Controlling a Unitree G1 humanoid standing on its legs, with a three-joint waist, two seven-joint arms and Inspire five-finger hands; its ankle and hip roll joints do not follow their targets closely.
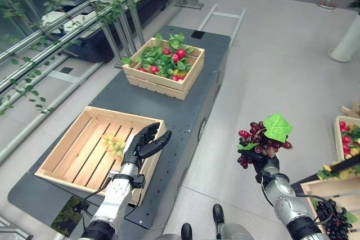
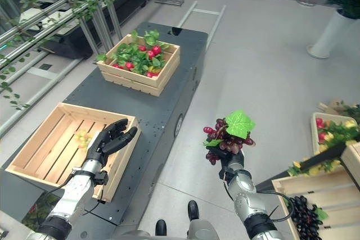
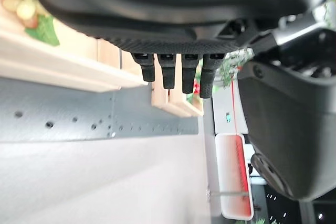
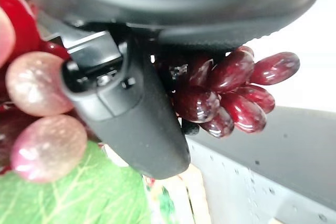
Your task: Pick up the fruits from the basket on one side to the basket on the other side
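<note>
Dark-red grapes [image 1: 261,141] gripped in right hand [image 1: 264,164] fingers; left hand [image 1: 143,144] fingers spread.

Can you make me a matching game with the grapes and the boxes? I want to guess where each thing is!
Things:
1. red grapes
2. green grapes
3. far crate
4. left hand

Places or states:
A. lying inside the near crate
B. open, over the near crate's edge
C. held up in the right hand, over the floor
D. full of red fruit and green leaves

Pairs: 1-C, 2-A, 3-D, 4-B
</note>
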